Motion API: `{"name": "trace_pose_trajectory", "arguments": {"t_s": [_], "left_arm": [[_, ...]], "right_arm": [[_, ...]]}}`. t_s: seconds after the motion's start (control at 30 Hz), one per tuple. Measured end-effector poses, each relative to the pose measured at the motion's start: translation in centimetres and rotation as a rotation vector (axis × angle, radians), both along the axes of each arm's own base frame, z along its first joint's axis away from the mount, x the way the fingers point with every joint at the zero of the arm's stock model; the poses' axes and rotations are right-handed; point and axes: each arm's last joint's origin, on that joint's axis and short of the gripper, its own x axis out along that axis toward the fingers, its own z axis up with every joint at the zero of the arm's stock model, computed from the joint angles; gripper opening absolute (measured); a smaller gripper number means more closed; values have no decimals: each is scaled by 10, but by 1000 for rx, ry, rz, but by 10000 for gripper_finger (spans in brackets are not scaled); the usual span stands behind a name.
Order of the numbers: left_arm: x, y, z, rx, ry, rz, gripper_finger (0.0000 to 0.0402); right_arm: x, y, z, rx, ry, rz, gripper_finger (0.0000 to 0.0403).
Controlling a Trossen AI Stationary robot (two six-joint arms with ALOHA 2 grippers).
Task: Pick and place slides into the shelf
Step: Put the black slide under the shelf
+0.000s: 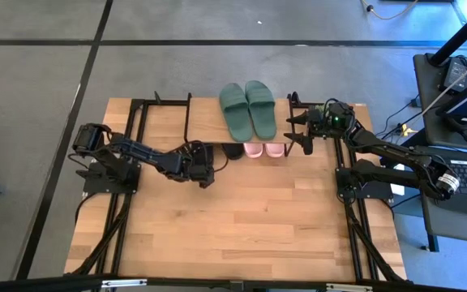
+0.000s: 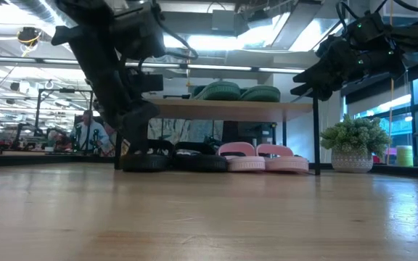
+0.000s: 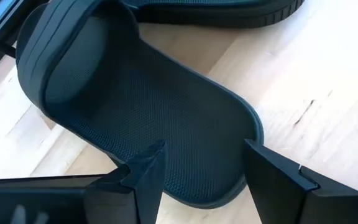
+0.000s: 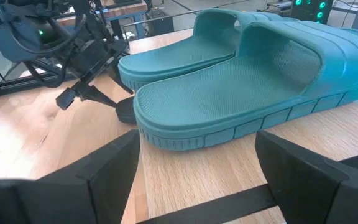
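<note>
A pair of dark green slides lies on the shelf's top board. Under the board, on the tabletop, stand two pink slides and two black slides. My left gripper slants down at the heel of the left black slide, at the shelf's near left side, and is part open around it. The other black slide lies right beside it. My right gripper hovers open at the shelf's right end, level with the green slides, with nothing between its fingers. My left gripper has the black slide's heel end between its fingers. One fingertip lies over the footbed, and the other finger stands against the heel's outer edge. The fingers slant down from the table's near left. The slide lies flat on the tabletop.
Black frame rails run along the table's left and right sides by the arm bases. The near half of the tabletop is bare wood. A potted plant stands beyond the shelf's right leg. Desks with equipment stand off the table's right side.
</note>
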Motion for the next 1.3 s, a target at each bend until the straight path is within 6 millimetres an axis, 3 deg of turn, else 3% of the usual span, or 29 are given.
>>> {"name": "trace_pose_trajectory", "arguments": {"t_s": [0.43, 0.63, 0.77, 0.9, 1.07, 1.3], "left_arm": [[0, -31, 9, -19, -67, -114, 198], [-15, -48, 56, 4, -246, -216, 198], [-33, -45, 92, 27, -355, -276, 198], [-46, -41, 111, -13, -392, -381, 198], [-48, -45, 107, -160, -325, -543, 198], [-26, -61, 73, -334, -193, -693, 198]], "right_arm": [[0, 0, 1, -3, -19, -4, 320], [2, -1, 20, -22, -68, 10, 320], [1, 4, 47, -64, -130, 35, 320], [0, 15, 63, -41, -132, 119, 320], [-2, 32, 64, -6, -83, 211, 320], [-1, 46, 60, 40, -37, 276, 320]]}}
